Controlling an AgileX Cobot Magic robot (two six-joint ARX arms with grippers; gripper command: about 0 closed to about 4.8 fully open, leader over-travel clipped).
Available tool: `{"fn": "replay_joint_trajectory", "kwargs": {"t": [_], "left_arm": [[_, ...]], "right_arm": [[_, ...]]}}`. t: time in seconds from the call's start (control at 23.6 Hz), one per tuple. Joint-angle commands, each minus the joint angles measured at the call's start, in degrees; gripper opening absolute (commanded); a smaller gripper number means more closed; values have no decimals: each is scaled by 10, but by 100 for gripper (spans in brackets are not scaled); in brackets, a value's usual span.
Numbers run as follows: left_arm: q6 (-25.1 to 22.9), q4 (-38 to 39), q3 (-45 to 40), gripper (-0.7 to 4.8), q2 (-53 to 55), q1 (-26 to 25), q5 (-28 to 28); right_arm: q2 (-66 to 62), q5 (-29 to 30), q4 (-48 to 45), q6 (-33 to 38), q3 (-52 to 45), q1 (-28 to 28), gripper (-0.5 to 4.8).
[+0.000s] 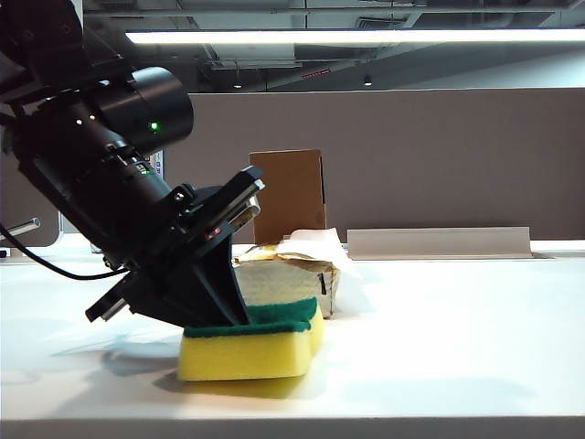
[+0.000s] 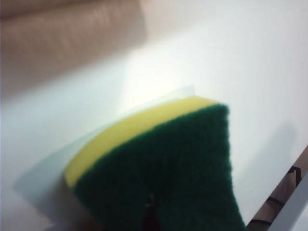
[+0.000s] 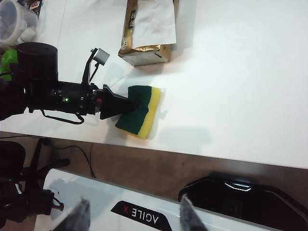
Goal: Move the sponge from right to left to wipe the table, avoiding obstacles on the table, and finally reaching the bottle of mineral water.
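The sponge (image 1: 251, 346), yellow foam with a green scouring top, rests on the white table (image 1: 439, 338) near its front edge. My left gripper (image 1: 219, 313) reaches down onto it at a slant and is shut on it, pinching the green layer into a fold (image 2: 159, 173). The right wrist view shows the same grip on the sponge (image 3: 139, 109). Just behind the sponge lies the tissue pack (image 1: 294, 273), and the upright cardboard box (image 1: 291, 194) stands behind that. My right gripper (image 3: 134, 219) hangs open over the robot's base, off the table. The bottle of mineral water is out of view.
A grey partition wall (image 1: 411, 155) and a low metal rail (image 1: 439, 242) run along the table's far side. A clear container (image 3: 14, 21) shows at the corner of the right wrist view, too cropped to identify. The table's front edge (image 3: 192, 156) runs close to the sponge.
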State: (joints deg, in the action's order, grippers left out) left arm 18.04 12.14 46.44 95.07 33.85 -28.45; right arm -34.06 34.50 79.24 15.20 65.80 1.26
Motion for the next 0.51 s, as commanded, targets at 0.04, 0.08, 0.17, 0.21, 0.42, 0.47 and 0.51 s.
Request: {"fn": "replay_joint_trajectory", "kwargs": {"t": [0.04, 0.08, 0.17, 0.21, 0.42, 0.47, 0.51], "left_arm": [[0, 20, -4, -5, 4, 0, 28], [0, 20, -4, -5, 4, 0, 33], [0, 21, -4, -5, 4, 0, 46], [-1, 22, -4, -5, 3, -2, 53], [-18, 38, -4, -5, 3, -7, 55], [-22, 46, -4, -5, 3, -9, 57], [-30, 52, -4, -5, 3, -14, 62]], "right_arm": [[1, 2, -2, 0, 3, 0, 239], [1, 2, -2, 0, 3, 0, 239], [1, 2, -2, 0, 3, 0, 239], [1, 2, -2, 0, 3, 0, 239], [1, 2, -2, 0, 3, 0, 239], [1, 2, -2, 0, 3, 0, 239], [1, 2, -2, 0, 3, 0, 239]]}}
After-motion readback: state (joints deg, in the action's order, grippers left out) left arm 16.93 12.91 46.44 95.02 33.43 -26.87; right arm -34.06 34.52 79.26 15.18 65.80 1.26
